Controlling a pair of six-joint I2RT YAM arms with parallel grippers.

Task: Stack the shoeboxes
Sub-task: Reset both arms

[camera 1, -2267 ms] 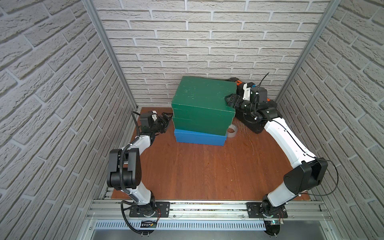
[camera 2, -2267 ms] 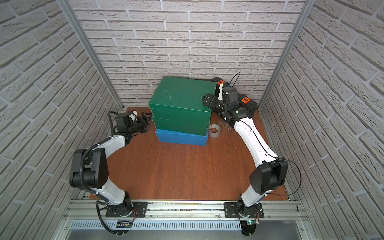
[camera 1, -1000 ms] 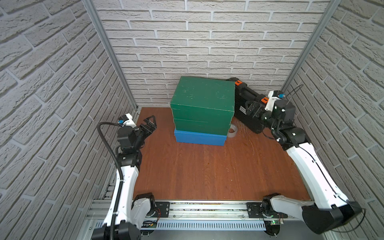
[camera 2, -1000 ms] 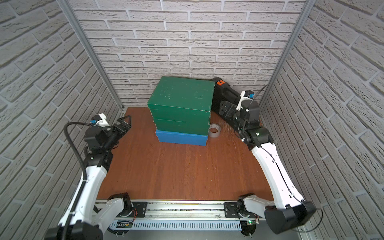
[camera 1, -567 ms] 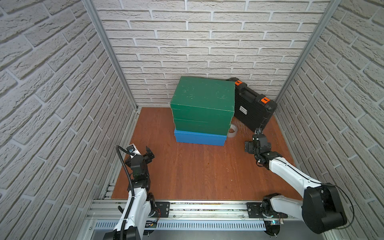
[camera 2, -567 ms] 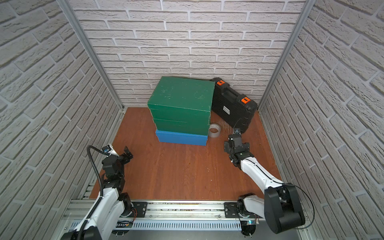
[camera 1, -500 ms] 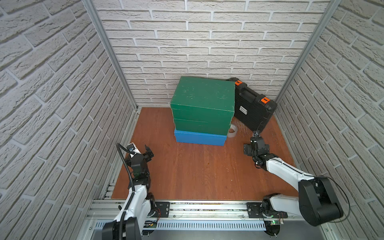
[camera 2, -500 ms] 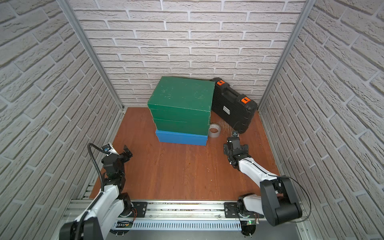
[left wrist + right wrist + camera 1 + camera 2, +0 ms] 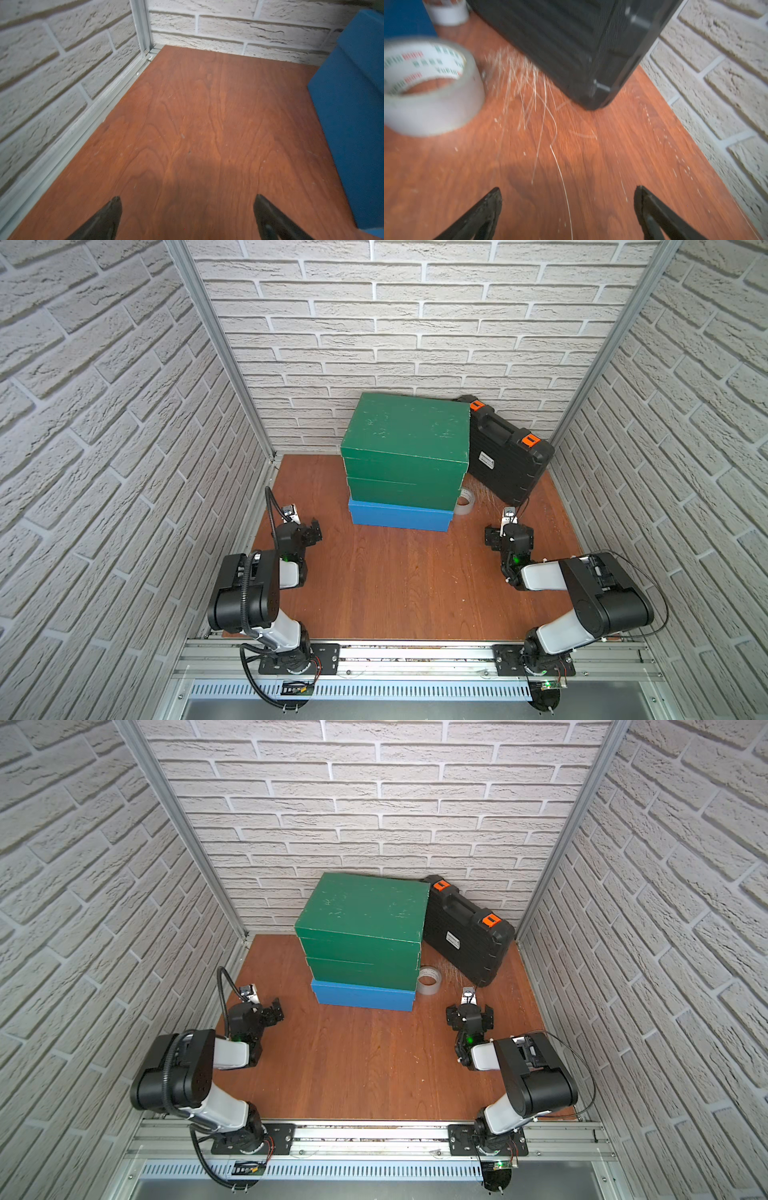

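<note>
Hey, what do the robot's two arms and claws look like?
Both arms pair black joint housings with white links: left arm, right arm. A ribbed black hose loops along the left; a thin black cable trails the right. Each wrist shows a green light. The left claw and right claw have black tapered fingers.
</note>
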